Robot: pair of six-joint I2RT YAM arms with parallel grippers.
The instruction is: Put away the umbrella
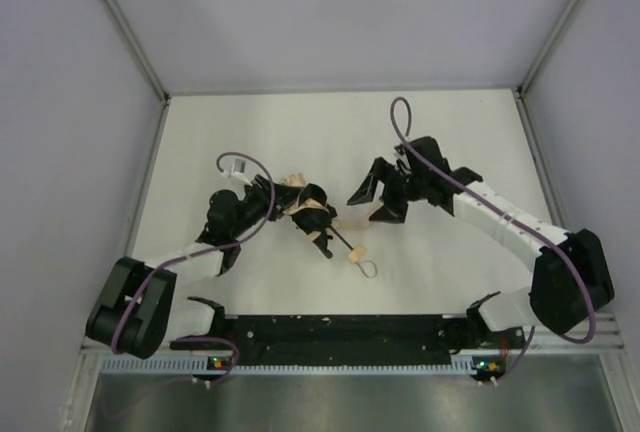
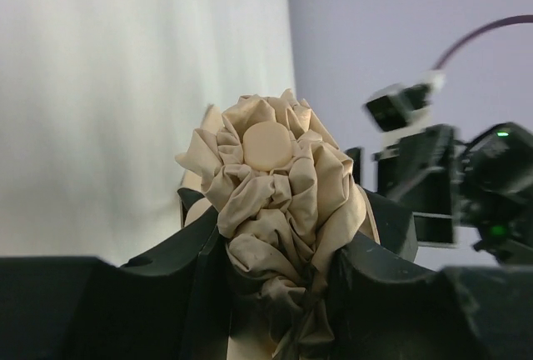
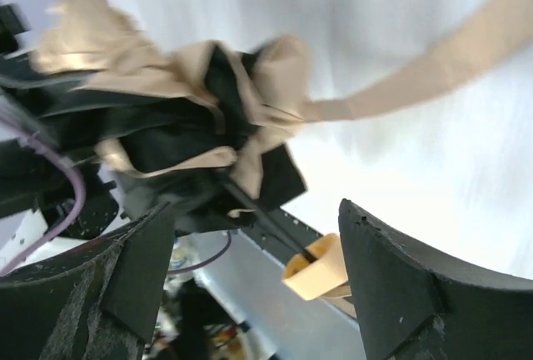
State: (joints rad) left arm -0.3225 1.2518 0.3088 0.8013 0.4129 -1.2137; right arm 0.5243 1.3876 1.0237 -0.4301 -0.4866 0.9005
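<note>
The umbrella (image 1: 308,209) is held up above the middle of the table, its beige canopy bunched up. Its thin black shaft runs toward the near right to the small tan handle (image 1: 355,250) and loop strap (image 1: 368,269). My left gripper (image 1: 276,204) is shut on the canopy, which fills the left wrist view (image 2: 271,177) between the black fingers (image 2: 166,285). My right gripper (image 1: 376,200) is open just right of the canopy. In the right wrist view the handle (image 3: 321,267) and shaft show between its spread fingers (image 3: 400,277), and a tan fabric strip (image 3: 433,68) runs off to the upper right.
The white table (image 1: 300,132) is enclosed by pale walls with metal rails (image 1: 130,32). A black rail (image 1: 340,332) runs along the near edge between the arm bases. The right arm's gripper and camera show in the left wrist view (image 2: 441,177).
</note>
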